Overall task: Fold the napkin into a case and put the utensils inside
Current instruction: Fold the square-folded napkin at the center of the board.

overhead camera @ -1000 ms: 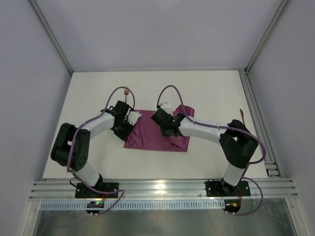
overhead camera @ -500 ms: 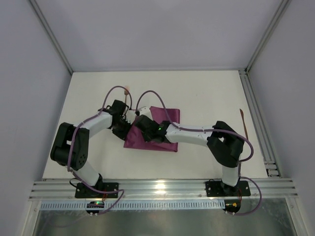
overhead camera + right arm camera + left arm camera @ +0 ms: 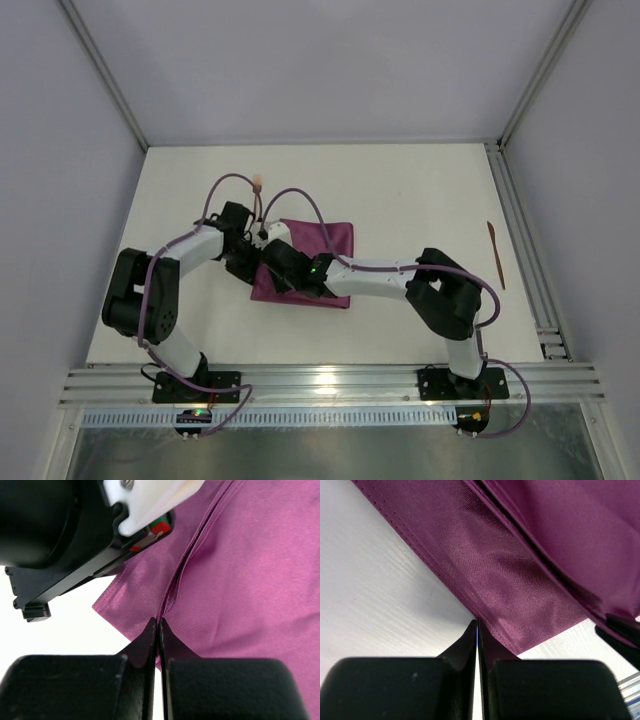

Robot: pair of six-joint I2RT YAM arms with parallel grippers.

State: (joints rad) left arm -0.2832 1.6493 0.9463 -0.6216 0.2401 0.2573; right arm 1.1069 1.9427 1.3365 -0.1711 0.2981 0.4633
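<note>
The right tool pinched the layered fold of the satiny magenta napkin, while the left tool sat clenched at its stitched hem.

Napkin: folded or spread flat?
Folded over, though not yet narrow. The napkin shows stacked layer edges in both wrist views and lies as a squarish patch from above.
</note>
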